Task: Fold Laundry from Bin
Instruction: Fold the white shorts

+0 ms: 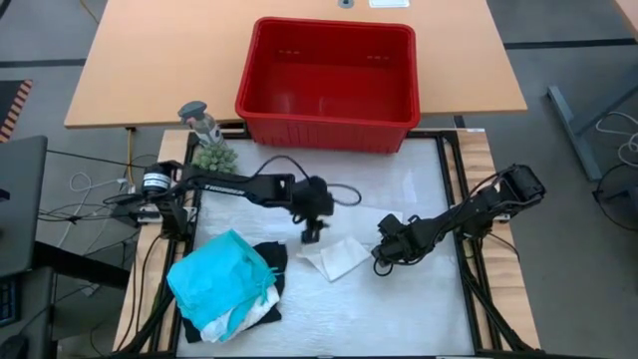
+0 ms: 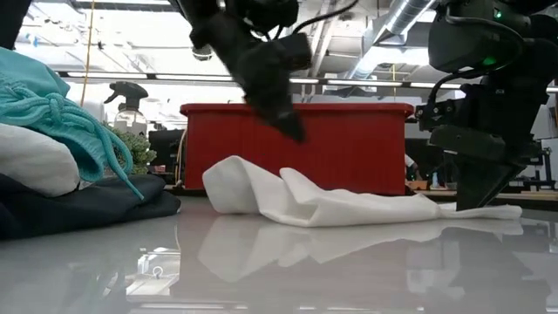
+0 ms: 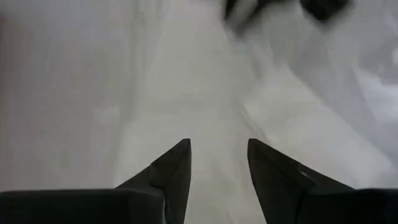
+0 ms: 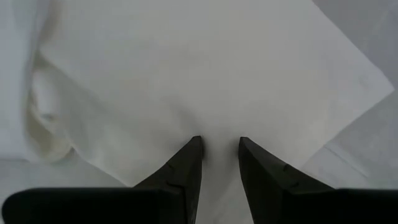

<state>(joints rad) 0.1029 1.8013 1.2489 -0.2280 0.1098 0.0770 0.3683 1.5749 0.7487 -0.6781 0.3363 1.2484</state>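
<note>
High view: you are working a small white cloth (image 1: 337, 257) at the middle of the bench (image 1: 419, 299), with the left gripper (image 1: 313, 235) poised above its far-left corner and the right gripper (image 1: 382, 261) at its right end. That pairing looks meant to pin one end while the other gets folded. The red bin (image 1: 327, 72) is sitting empty behind the work area, slotted plastic walls and a thick rim. The finished pile is lying at the left front: a teal garment (image 1: 219, 275) crumpled on top, a black garment (image 1: 274, 261) under it, white fabric poking out. A small green plant (image 1: 213, 155) is standing by the left arm's base.

Low view: the cloth is lying in soft rumpled ridges, matte against the glossy bench surface. The left gripper is hanging above it, not touching; the right one is pressing down at the cloth's end.

Left wrist view: your fingers (image 3: 174, 163) are standing spread with only white fabric showing between them, nothing pinched.

Right wrist view: the fingers (image 4: 188, 160) are parted narrowly with tips resting on smooth, flat cloth; I cannot tell whether they are pinching any fabric.
</note>
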